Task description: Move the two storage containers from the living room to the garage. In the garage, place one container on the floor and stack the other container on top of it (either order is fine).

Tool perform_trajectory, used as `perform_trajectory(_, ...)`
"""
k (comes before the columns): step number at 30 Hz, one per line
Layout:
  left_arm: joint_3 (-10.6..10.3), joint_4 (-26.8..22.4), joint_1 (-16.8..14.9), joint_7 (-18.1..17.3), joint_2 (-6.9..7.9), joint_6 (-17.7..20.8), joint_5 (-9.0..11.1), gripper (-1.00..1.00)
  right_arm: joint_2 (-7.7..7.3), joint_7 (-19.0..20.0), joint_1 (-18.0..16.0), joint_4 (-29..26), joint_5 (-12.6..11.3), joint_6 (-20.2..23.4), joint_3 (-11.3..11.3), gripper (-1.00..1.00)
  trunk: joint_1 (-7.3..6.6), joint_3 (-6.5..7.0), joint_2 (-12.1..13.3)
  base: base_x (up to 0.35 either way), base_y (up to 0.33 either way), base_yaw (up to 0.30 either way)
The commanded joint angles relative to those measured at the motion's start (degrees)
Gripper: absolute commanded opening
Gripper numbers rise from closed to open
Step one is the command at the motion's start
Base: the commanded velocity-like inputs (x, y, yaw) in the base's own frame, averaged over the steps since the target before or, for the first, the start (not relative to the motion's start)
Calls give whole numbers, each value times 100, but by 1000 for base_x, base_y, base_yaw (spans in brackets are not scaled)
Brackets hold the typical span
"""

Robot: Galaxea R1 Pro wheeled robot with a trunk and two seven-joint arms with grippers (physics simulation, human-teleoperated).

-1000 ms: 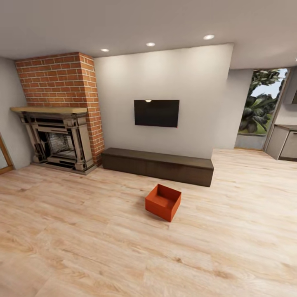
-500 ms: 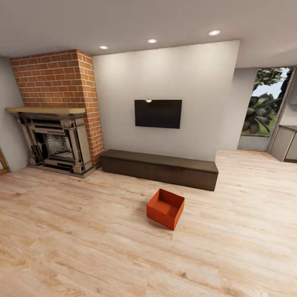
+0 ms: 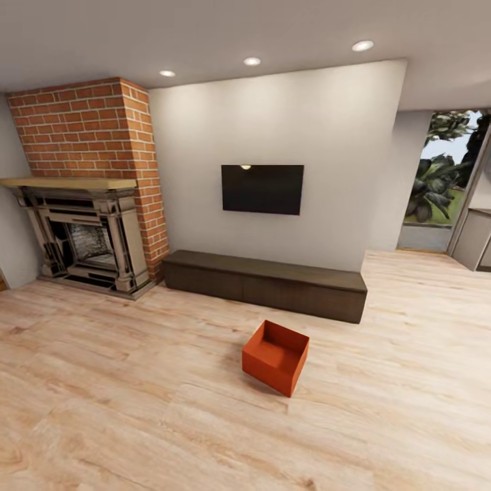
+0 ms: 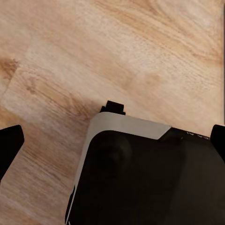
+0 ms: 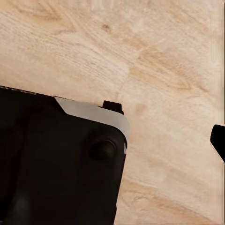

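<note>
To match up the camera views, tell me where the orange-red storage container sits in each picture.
Head view: the storage container stands low of centre on the wood plank floor, in front of the dark bench under the TV.
Left wrist view: looks down on plank floor and the robot's dark body.
Right wrist view: plank floor and the same dark body.
Shared landmark: the wood plank floor.

Bright, even light; soft render.
</note>
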Motion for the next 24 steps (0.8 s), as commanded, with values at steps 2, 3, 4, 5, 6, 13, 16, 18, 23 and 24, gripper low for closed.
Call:
perform_trajectory(2,-8,0,-4,10,0,-8,29,100,2,-27,-8,16,11,-25,34,100,4,-8,-5,323,0,0)
perform_trajectory(3,-8,0,-4,10,0,-10,32,100,2,-27,-8,16,23,-26,35,100,4,-8,-5,323,0,0)
perform_trajectory(4,-8,0,-4,12,0,-11,34,100,2,-27,-8,16,41,-26,35,100,4,-8,-5,323,0,0)
perform_trajectory(5,-8,0,-4,11,0,-10,36,100,1,-27,-8,16,102,-26,36,100,4,-8,-5,323,0,0)
perform_trajectory(6,-8,0,-4,11,0,-11,37,100,5,-29,-8,16,176,-26,36,100,4,-8,-5,323,0,0)
perform_trajectory(13,-8,0,-4,10,0,-8,35,100,2,-34,-8,16,275,-30,30,100,4,-8,-5,323,11,0)
perform_trajectory(16,-8,0,-4,10,0,-7,32,100,2,-35,-8,16,276,-33,28,100,4,-8,-5,323,86,0)
perform_trajectory(18,-8,0,-4,10,0,-8,33,100,1,-34,-8,16,276,-34,28,100,4,-8,-5,323,115,0)
perform_trajectory(23,-8,0,-4,11,-1,-8,34,100,8,-36,-8,16,276,-35,26,100,4,-8,-5,323,133,-1)
perform_trajectory(24,-8,0,-4,12,-1,-8,32,100,9,-36,-8,16,276,-35,23,100,4,-8,-5,323,141,-36)
